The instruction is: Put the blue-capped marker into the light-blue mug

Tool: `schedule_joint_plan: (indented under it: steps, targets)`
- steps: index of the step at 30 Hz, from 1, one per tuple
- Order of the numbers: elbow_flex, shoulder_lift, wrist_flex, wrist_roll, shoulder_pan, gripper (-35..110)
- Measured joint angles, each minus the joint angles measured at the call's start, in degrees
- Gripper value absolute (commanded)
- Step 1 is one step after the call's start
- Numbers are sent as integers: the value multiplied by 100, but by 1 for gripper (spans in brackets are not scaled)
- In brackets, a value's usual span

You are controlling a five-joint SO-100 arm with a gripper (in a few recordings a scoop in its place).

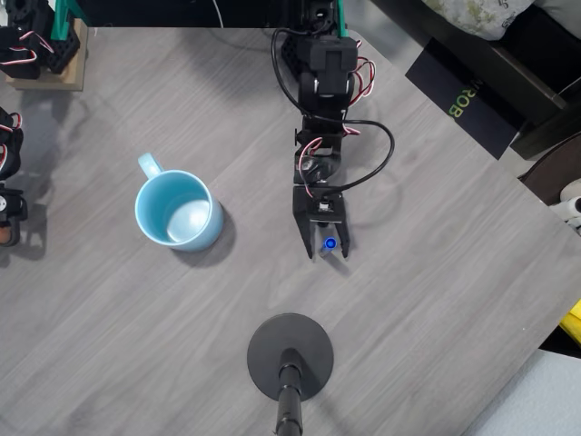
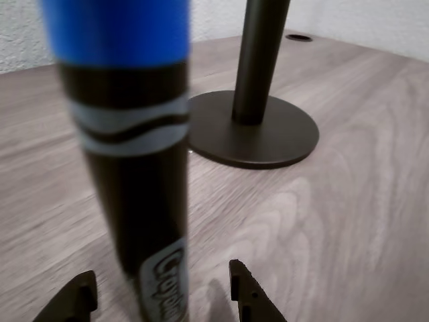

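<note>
The blue-capped marker (image 1: 329,243) stands upright on the table, a small blue dot in the overhead view. In the wrist view the marker (image 2: 134,168) rises close up, dark barrel below and blue cap on top. My gripper (image 1: 329,253) is open with the marker between its fingers. A gap shows on each side of the barrel in the wrist view, where the gripper (image 2: 161,296) sits at the bottom edge. The light-blue mug (image 1: 172,213) stands upright to the left of the gripper in the overhead view, its handle pointing up-left.
A black round stand base (image 1: 290,356) with a pole sits just below the gripper in the overhead view, and that stand base (image 2: 261,131) lies right behind the marker in the wrist view. The table's right edge runs diagonally.
</note>
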Motion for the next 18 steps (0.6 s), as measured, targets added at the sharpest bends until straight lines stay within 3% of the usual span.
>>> schedule_joint_plan:
  steps: [3,18]
  targets:
    - [-35,-53,62,0,-123,0]
    - [-211,-53,202,0,-176,0]
